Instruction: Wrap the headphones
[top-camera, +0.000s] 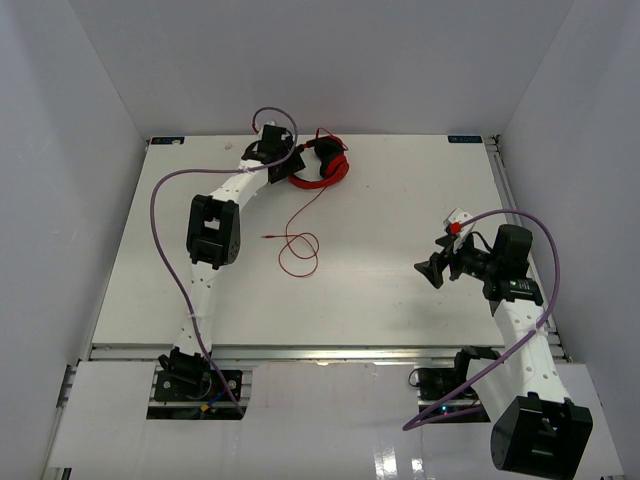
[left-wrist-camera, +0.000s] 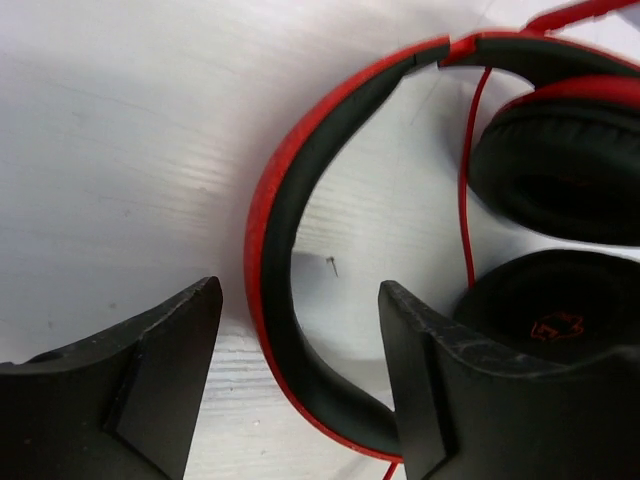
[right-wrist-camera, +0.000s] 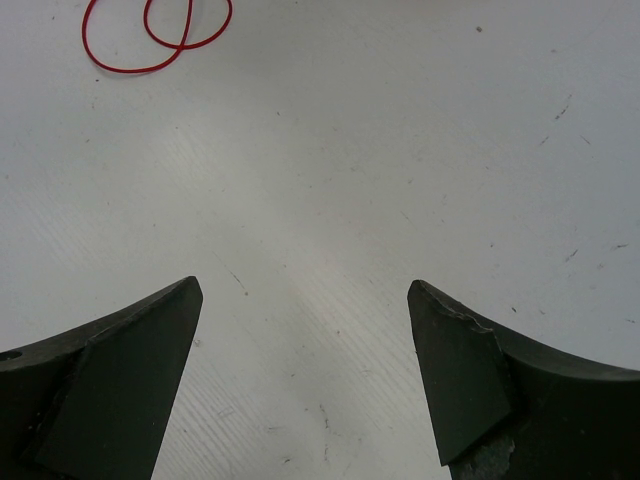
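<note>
The red headphones lie at the far middle of the table, and their thin red cable trails toward me in loose loops. My left gripper is open at the headphones. In the left wrist view its jaws stand on either side of the red-and-black headband, not closed on it. The black ear pads and the cable lie to the right. My right gripper is open and empty over bare table. The cable loops show at the top left of its view.
Purple robot cables arc beside both arms. White walls close in the table at the back and sides. The table's metal front rail runs along the near edge.
</note>
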